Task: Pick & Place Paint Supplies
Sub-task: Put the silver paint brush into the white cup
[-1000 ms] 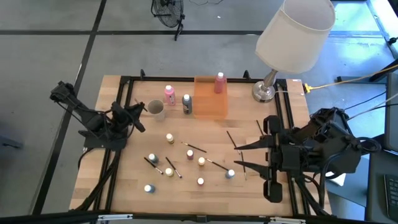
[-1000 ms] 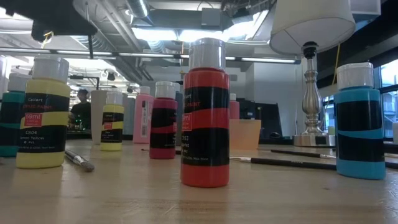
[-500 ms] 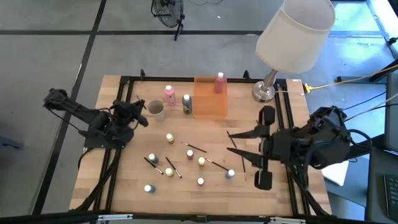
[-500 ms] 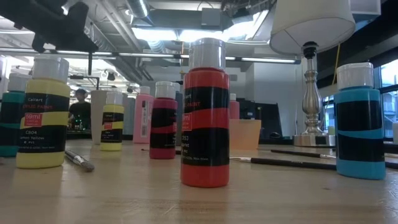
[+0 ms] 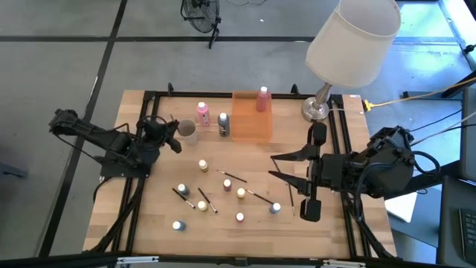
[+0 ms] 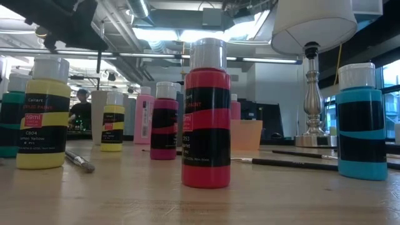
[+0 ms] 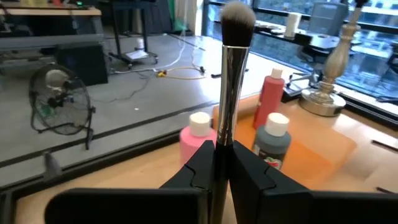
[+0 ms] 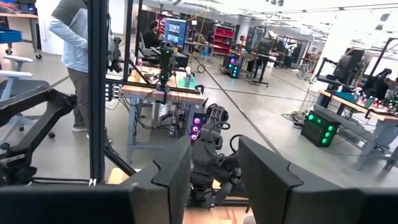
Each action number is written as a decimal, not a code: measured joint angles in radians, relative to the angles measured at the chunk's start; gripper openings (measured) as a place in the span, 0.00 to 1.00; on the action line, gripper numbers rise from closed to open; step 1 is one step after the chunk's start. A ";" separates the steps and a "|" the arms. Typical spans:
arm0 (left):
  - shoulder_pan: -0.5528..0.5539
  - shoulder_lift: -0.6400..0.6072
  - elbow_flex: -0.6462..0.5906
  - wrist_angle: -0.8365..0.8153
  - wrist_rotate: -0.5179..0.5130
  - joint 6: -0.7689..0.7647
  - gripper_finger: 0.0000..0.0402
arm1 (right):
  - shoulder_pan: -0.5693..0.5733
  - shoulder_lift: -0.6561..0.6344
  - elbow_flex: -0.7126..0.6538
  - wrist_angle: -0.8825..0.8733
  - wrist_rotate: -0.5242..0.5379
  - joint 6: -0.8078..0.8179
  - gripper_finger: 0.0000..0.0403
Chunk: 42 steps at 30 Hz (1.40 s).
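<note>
Left claw (image 7: pixel 217 163) clamping brush (image 7: pixel 231 68), shifted toward cup (image 5: pixel 186 131); right claw (image 5: pixel 277 167) part open, advanced.

I saw the white-shaded lamp (image 5: pixel 349 41) at the frame's upper right, its metal base (image 5: pixel 315 112) on the wooden table (image 5: pixel 156 223). A floor fan (image 5: pixel 200 13) stood at top centre.

I see a grey concrete floor (image 5: pixel 67 52) around the wooden counter (image 5: pixel 152 227), a floor fan (image 7: pixel 59 102), ceiling lights (image 6: pixel 164 32), and workbenches (image 8: pixel 163 92) beyond.
</note>
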 joint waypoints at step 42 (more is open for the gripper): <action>0.326 -0.141 -0.193 0.490 0.363 0.413 0.05 | -0.011 0.000 0.000 -0.057 -0.053 0.034 0.34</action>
